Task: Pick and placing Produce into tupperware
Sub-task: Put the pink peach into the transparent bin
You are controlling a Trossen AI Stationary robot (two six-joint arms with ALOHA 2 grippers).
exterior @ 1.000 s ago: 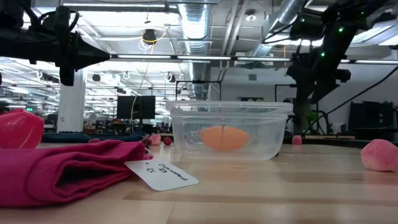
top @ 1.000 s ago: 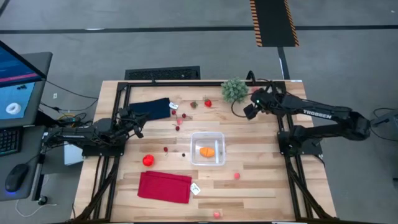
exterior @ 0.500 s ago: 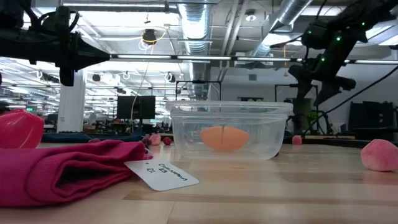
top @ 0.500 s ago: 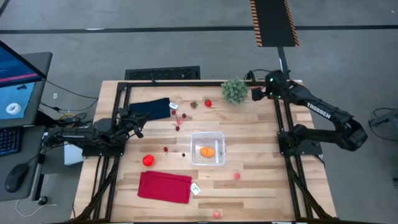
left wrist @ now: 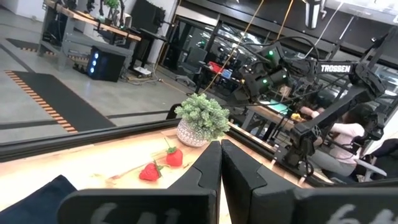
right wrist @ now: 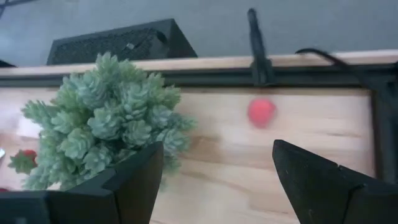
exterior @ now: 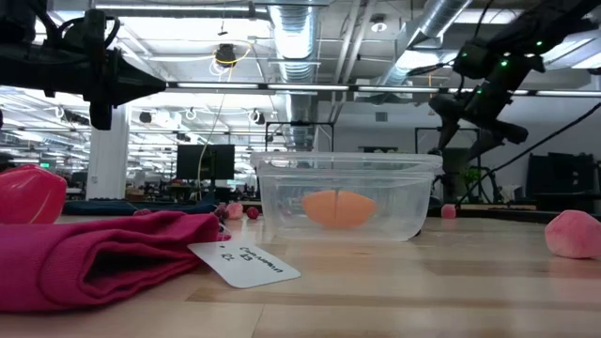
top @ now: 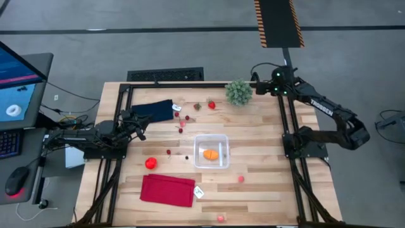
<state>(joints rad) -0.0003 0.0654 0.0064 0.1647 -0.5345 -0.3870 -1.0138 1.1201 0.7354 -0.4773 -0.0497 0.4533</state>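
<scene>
The clear tupperware (top: 211, 152) stands at the table's middle with an orange piece (top: 211, 154) inside it, as the low view also shows (exterior: 340, 208). Small red and pink produce lies scattered on the wood: a red one (top: 150, 163) left of the tupperware, strawberries (top: 211, 105) near the far edge, a pink one (top: 241, 179) toward the near side. My right gripper (top: 259, 81) hovers open at the far right corner beside the green plant (right wrist: 102, 118), its fingers above a small red ball (right wrist: 261, 112). My left gripper (left wrist: 221, 162) is shut and rests at the left edge (top: 136, 123).
A folded red cloth (top: 168, 190) with a white tag lies near the front left, and a navy cloth (top: 155, 109) lies at the far left. The black frame rail (right wrist: 311, 71) runs along the far edge just behind the red ball. Bare wood shows right of the tupperware.
My right gripper has swung from beside the plant's right side toward the table's far edge and far right corner, rolling about its own axis as it went. The plant, the produce and the tupperware have stayed in place.
</scene>
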